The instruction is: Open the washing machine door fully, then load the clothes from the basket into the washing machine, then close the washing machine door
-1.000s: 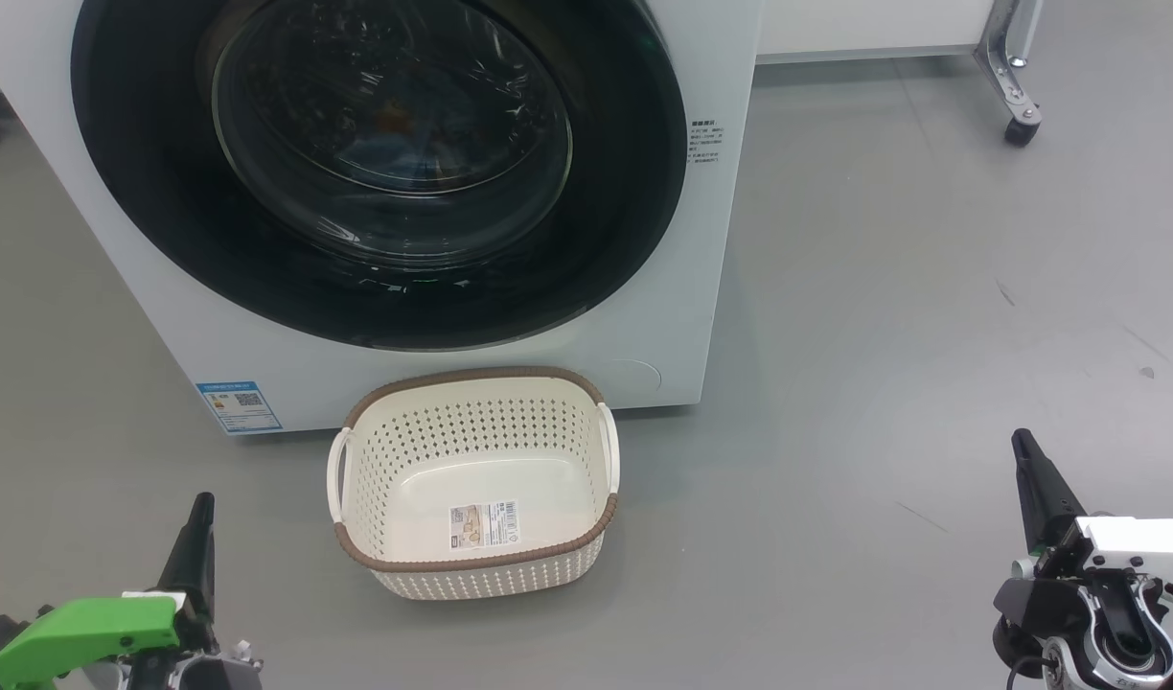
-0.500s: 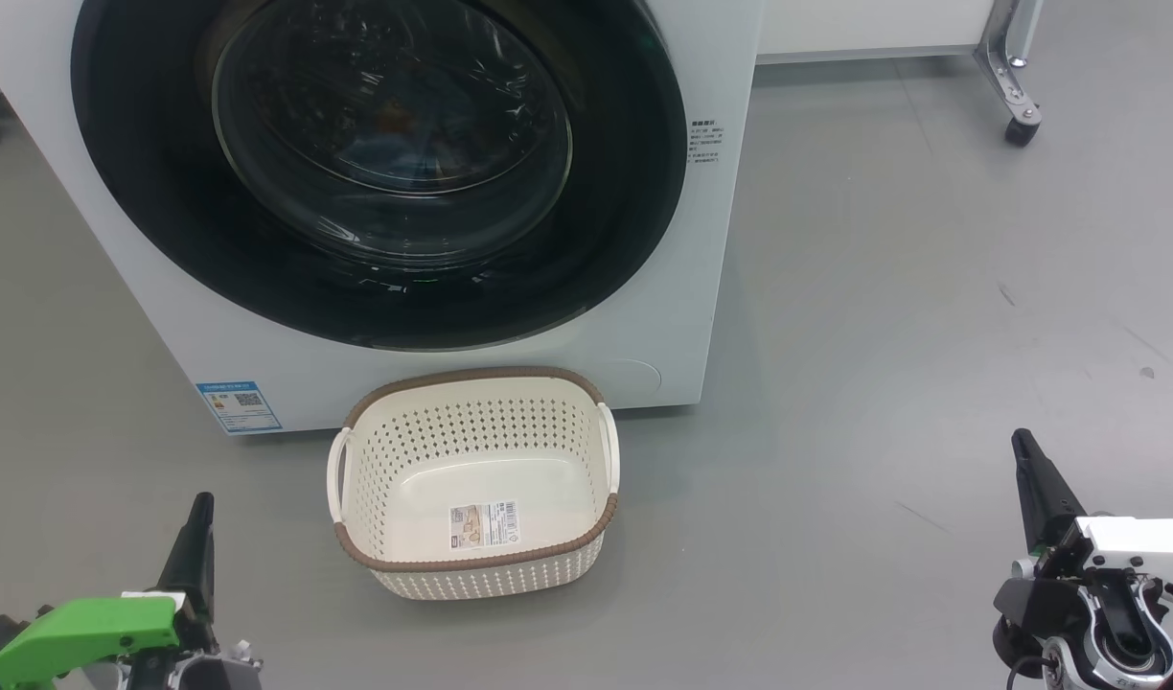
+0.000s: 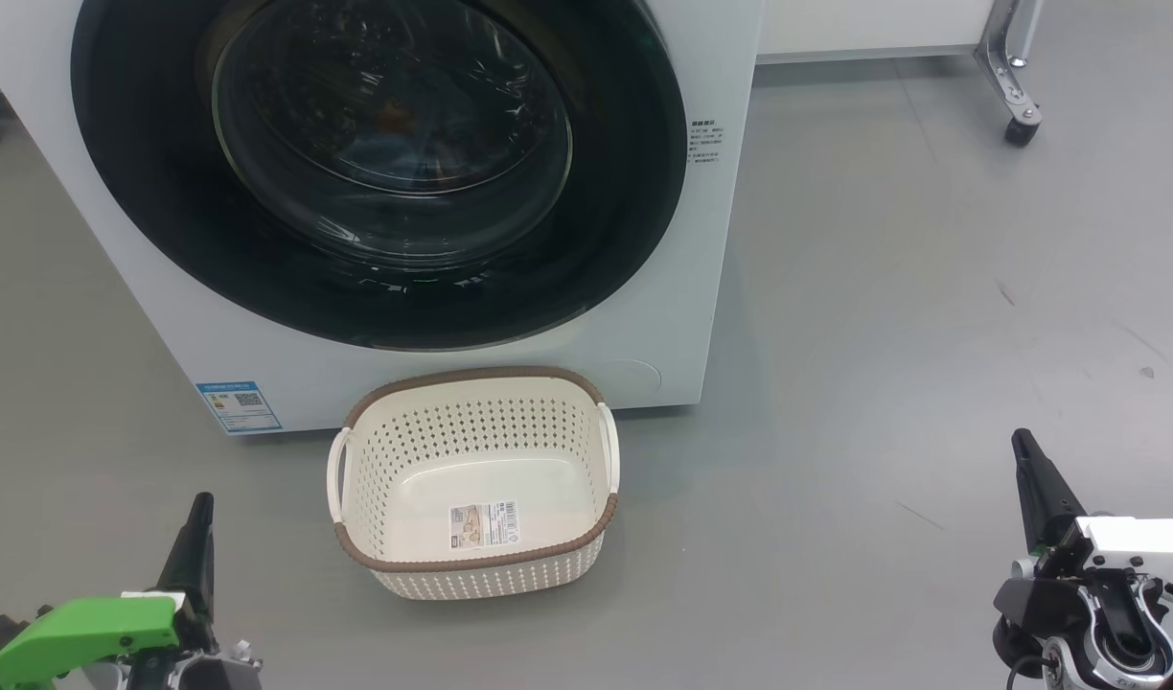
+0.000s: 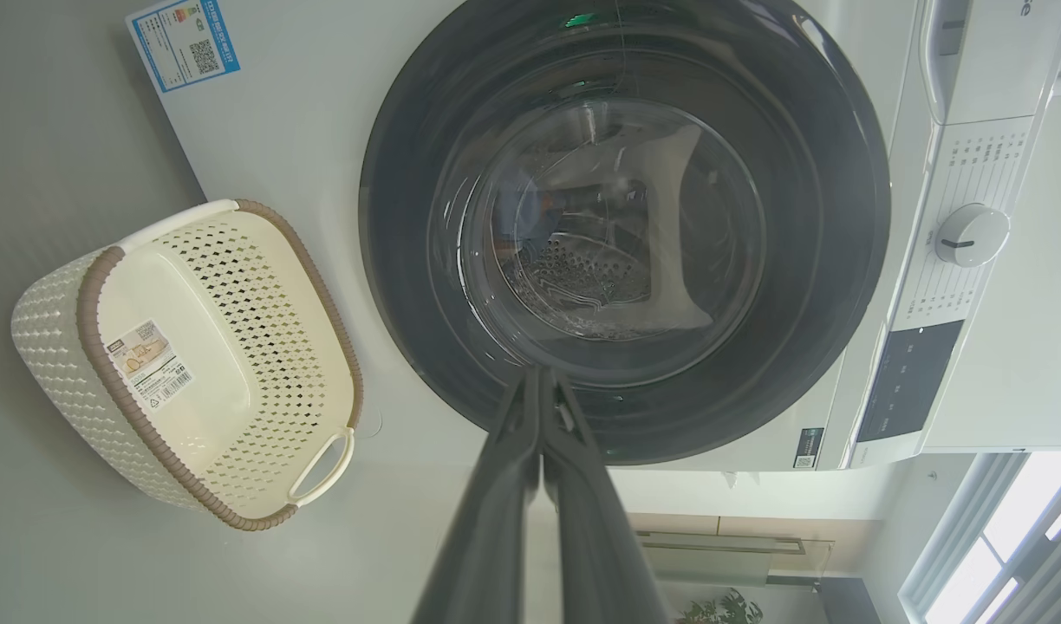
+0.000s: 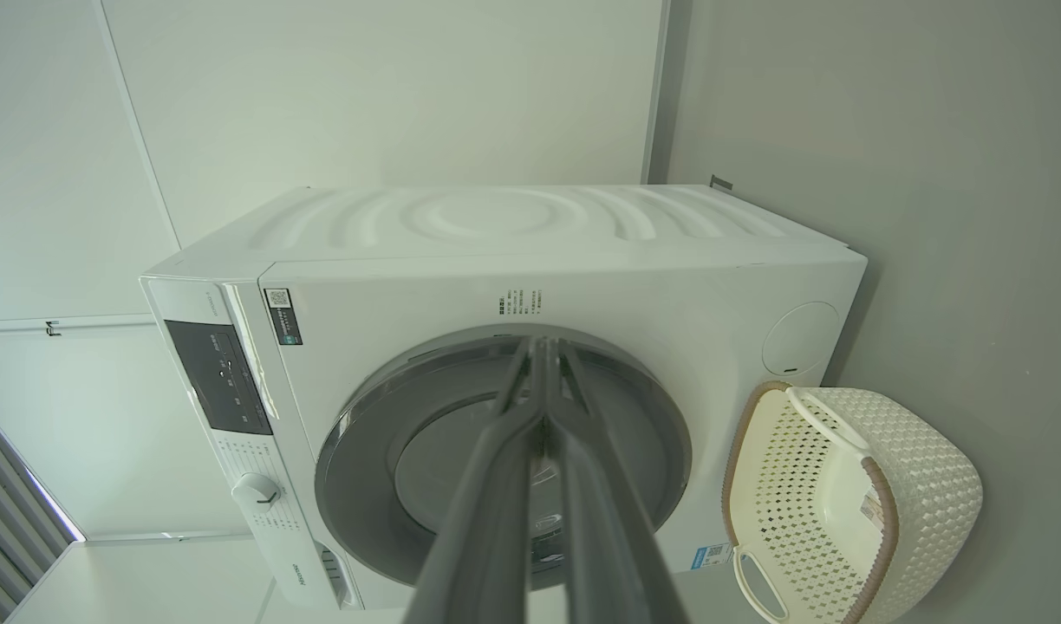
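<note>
Round black-rimmed glass washing machine door, shut on big white washing machine, cream perforated plastic basket on grey floor just before it, left gripper and right gripper jaws closed, empty.

A lab-like test room: washing machine on bare grey floor, white wall panels, castered metal frame.

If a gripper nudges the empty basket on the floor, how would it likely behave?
The basket looks like thin perforated plastic and holds nothing, so probably light and apt to slide on the smooth floor. Its wide flat bottom suggests sliding rather than tipping.
</note>
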{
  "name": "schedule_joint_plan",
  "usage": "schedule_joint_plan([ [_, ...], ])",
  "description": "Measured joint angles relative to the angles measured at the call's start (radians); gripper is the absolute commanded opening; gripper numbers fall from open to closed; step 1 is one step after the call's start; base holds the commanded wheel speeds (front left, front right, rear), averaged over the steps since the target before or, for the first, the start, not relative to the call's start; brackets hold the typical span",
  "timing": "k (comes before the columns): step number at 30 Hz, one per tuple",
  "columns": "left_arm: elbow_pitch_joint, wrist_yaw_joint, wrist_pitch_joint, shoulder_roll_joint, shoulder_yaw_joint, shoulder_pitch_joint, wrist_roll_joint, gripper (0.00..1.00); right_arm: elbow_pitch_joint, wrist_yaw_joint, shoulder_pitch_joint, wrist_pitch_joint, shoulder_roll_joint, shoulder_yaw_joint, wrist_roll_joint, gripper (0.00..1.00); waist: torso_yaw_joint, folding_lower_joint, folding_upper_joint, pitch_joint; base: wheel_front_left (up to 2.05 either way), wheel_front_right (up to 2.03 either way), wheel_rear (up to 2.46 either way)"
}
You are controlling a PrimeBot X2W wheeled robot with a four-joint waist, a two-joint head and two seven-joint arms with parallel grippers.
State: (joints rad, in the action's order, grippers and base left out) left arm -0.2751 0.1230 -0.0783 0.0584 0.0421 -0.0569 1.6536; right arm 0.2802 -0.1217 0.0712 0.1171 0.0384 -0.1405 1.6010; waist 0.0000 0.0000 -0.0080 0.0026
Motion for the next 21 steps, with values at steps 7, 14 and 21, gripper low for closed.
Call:
schedule_joint_plan([
  [7,0.0,0.0,0.0,0.0,0.001,0.0,0.0,0.0,0.0,0.0,0.0,0.0,0.0,0.0,0.0,0.0,0.0,0.0,0.0,0.0,0.0,0.0,0.0],
  [14,0.0,0.0,0.0,0.0,0.001,0.0,0.0,0.0,0.0,0.0,0.0,0.0,0.0,0.0,0.0,0.0,0.0,0.0,0.0,0.0,0.0,0.0,0.0],
  [21,0.0,0.0,0.0,0.0,0.002,0.0,0.0,0.0,0.0,0.0,0.0,0.0,0.0,0.0,0.0,0.0,0.0,0.0,0.0,0.0,0.0,0.0,0.0],
])
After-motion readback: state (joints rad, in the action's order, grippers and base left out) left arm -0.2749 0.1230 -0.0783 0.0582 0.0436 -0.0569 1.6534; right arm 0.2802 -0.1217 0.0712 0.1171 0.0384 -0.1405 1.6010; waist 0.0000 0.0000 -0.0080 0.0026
